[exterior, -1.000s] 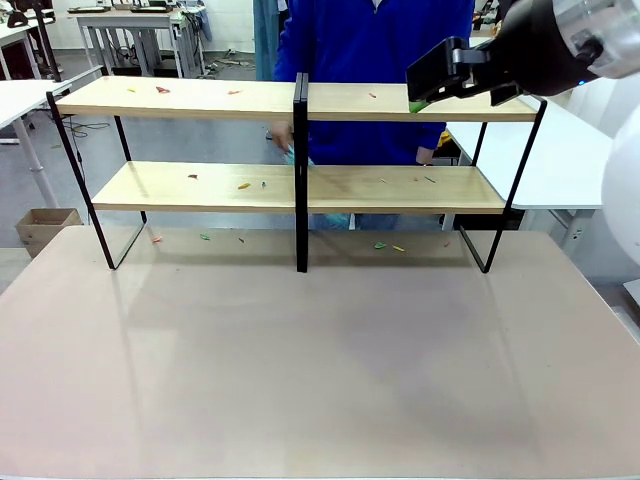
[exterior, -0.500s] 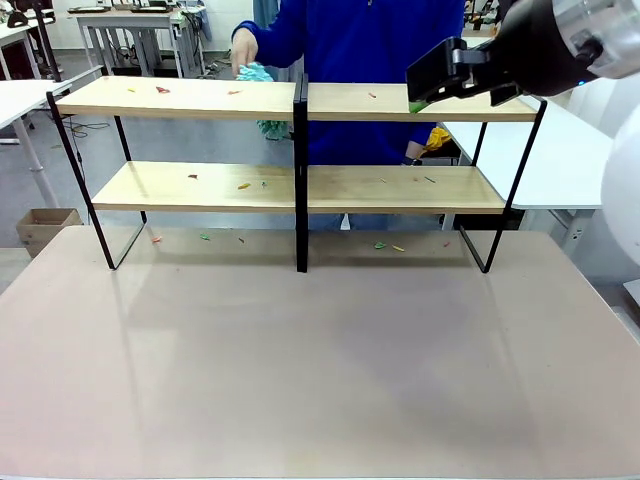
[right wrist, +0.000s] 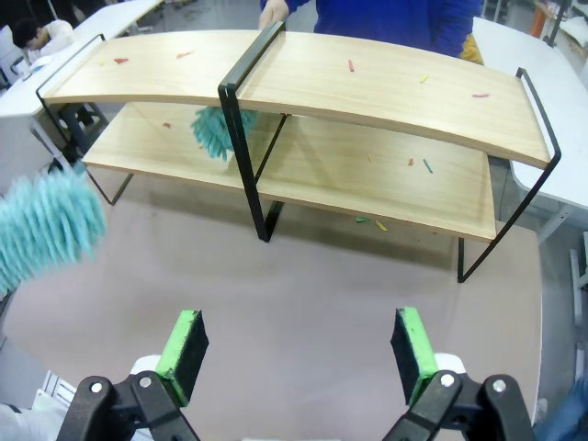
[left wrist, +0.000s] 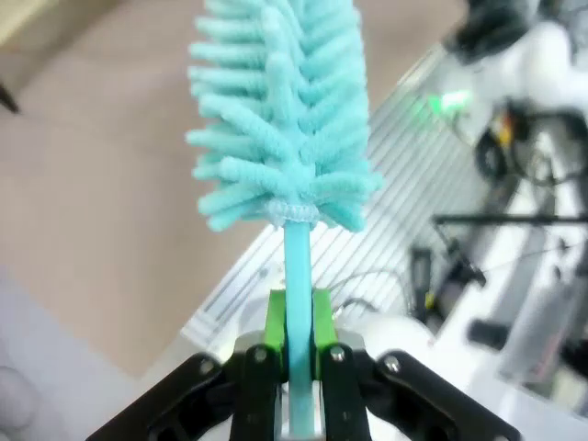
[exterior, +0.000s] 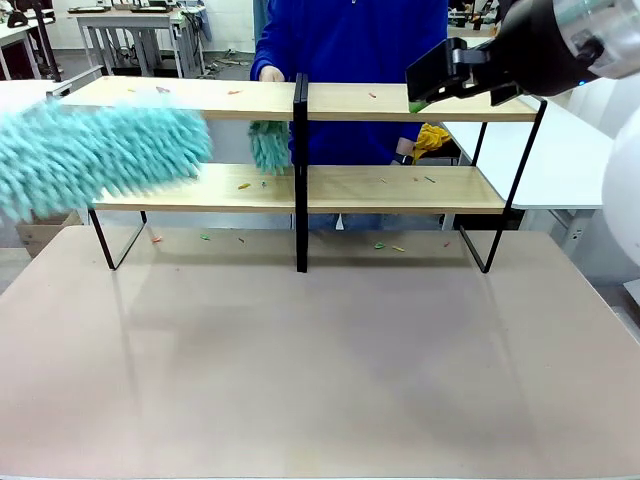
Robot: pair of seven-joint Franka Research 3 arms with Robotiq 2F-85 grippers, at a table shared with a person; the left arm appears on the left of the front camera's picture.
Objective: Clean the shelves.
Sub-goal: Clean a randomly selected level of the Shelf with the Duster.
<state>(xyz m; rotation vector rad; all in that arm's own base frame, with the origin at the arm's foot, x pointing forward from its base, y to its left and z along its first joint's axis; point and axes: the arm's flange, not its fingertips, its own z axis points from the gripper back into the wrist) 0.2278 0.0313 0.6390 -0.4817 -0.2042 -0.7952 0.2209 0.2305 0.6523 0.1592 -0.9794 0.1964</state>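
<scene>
View across the beige-brown surface (exterior: 320, 370) toward a person in a blue top (exterior: 350, 40). The shelves (exterior: 400, 188) stand along the far part of the surface, in front of the person. They form a wide rack of 2 long light-wood boards, set level in a thin black metal frame. A black central post splits each tier into 2 bays, and looped black legs stand at both ends. In the right wrist view the shelves (right wrist: 367, 83) carry small coloured scraps (right wrist: 350, 65) on both boards. More scraps (exterior: 385, 245) lie on the surface under the lower board.

The left tool (left wrist: 296, 317) is clamped on the thin handle of a teal duster (left wrist: 280, 119) with a fluffy, finger-like head. In the front view this duster (exterior: 100, 155) appears blurred near the left end of the shelves. The right tool (right wrist: 297, 354) hangs above the surface with its green pads (right wrist: 184, 354) spread wide and nothing between them. In the front view the right tool (exterior: 420, 90) sits high, by the right half of the top board.

The person's hand (exterior: 271, 74) rests at the top board beside the central post, with a second teal duster (exterior: 268, 145) hanging below it.
</scene>
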